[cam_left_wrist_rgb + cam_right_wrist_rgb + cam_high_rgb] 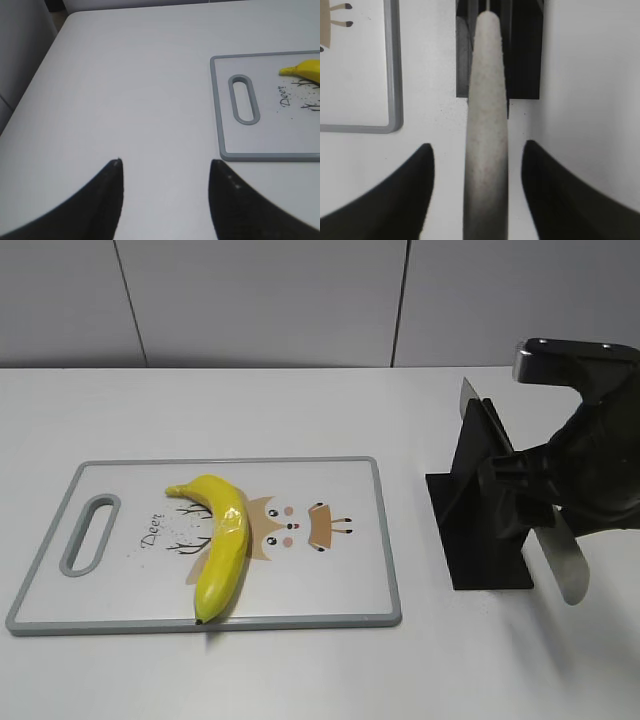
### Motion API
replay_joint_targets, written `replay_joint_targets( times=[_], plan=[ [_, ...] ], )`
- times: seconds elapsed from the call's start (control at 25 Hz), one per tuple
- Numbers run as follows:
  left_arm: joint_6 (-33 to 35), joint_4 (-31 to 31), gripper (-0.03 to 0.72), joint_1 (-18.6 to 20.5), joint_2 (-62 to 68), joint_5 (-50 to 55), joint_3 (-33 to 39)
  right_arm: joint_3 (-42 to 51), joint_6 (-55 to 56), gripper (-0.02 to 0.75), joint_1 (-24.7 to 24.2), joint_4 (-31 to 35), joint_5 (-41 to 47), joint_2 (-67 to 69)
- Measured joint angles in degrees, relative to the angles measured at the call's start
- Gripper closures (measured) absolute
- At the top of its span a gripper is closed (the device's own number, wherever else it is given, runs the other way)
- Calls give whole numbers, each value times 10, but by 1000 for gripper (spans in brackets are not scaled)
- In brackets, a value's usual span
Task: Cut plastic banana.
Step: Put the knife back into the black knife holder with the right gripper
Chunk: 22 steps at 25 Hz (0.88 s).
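Nothing was cut yet: the banana point(218, 543) lay whole on the cutting board point(340, 612), left of the board's middle, stem end toward the far side and dark tip touching the near rim. No slice mark showed on it from the outside view.

My right claw point(477, 152) was over by the black knife stand point(480, 530), well to the right of the board. My wrist camera showed the pale knife handle point(486, 130) running straight between my two fingers, with a gap on each side, so I was spread wide around it and no longer clamped. I judged letting go of the knife was the step in hand. The blade point(560, 565) stuck out above the stand's far left top edge.

My left claw point(165, 170) hung wide and empty above bare table point(125, 90), left of the board's handle slot point(243, 98).

Left to do, as I read it: back the open claw away, leaving the knife in the stand.
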Motion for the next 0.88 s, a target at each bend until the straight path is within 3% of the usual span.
replay_joint_targets(
  times=[0.08,0.2,0.6,0.88],
  plan=[
    [0,0,185,0,0,0,0,0,-6,204,0,0,-1,0],
    [0,0,185,0,0,0,0,0,-21,101,0,1,-1,0],
    [0,0,185,0,0,0,0,10,-181,85,0,32,2,-158],
    [0,0,185,0,0,0,0,145,-227,105,0,33,3,-347]
  ],
)
